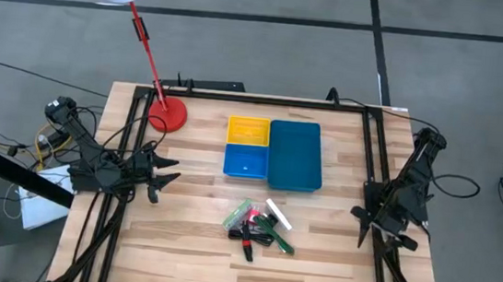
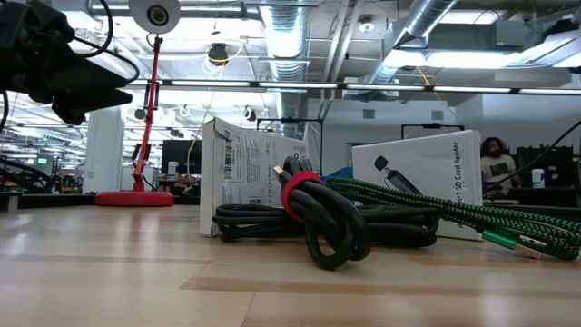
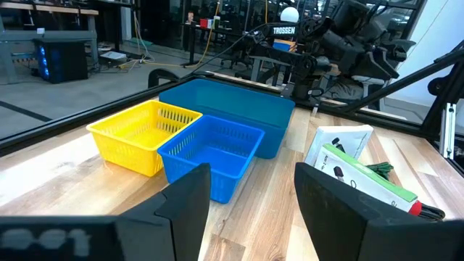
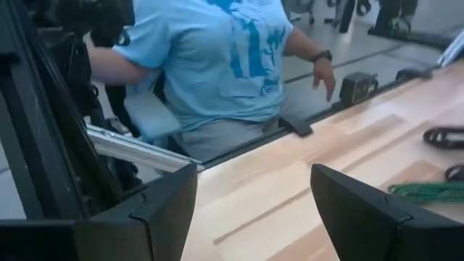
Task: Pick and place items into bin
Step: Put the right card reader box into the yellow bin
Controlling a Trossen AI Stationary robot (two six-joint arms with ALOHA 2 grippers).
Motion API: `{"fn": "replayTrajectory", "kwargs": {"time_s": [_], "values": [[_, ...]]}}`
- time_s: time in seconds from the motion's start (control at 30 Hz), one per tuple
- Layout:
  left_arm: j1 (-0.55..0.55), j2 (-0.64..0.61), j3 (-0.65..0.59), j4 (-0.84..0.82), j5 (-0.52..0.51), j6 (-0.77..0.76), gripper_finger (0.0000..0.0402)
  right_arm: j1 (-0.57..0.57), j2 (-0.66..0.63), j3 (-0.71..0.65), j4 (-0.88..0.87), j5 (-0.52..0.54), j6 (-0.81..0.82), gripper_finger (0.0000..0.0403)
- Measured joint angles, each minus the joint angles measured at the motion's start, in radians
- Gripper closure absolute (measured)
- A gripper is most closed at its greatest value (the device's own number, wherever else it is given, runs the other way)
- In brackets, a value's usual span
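- Items (image 1: 259, 227): heaped mid-bench, just in front of the bin (image 1: 295, 154).
- Left claw (image 1: 164, 174): wide, empty, slightly nearer the heap.
- Right claw (image 1: 361, 226): wide, empty, at bench edge.

An open-plan lab — exposed ceiling ducts (image 2: 436, 36), desks beyond, framed wooden table (image 1: 187, 237).

- The bin (image 1: 295, 154): a teal-blue rectangular tray, joined on one side by a small yellow basket (image 1: 248, 130) and a small blue basket (image 1: 245, 162), all standing upright on the desk with nothing seen inside.
- The items lie in one heap just beside the bin, apart from it.
- A white labelled box (image 2: 243, 173) stands on edge.
- A black cable (image 2: 331, 227), coiled and bound with a red tie.
- A green braided cord (image 2: 454, 213) trails across the second white box (image 2: 422, 177).
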Motion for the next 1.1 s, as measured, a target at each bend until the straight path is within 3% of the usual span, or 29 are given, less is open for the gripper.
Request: {"fn": "replayTrajectory", "kwargs": {"time_s": [0.43, 0.73, 0.93, 1.1], "values": [[0.000, 0.000, 0.000, 0.000, 0.000, 0.000, 0.0212, -0.002, 0.000, 0.000, -0.005, 0.002, 0.080, 0.0137], [0.000, 0.000, 0.000, 0.000, 0.000, 0.000, 0.0212, -0.002, 0.000, 0.000, -0.004, 0.003, -0.085, 0.0137], [0.000, 0.000, 0.000, 0.000, 0.000, 0.000, 0.0212, -0.002, 0.000, 0.000, -0.004, 0.003, -0.010, 0.0137], [0.000, 0.000, 0.000, 0.000, 0.000, 0.000, 0.0212, -0.003, 0.000, 0.000, 0.038, 0.110, -0.012, 0.0137]]}}
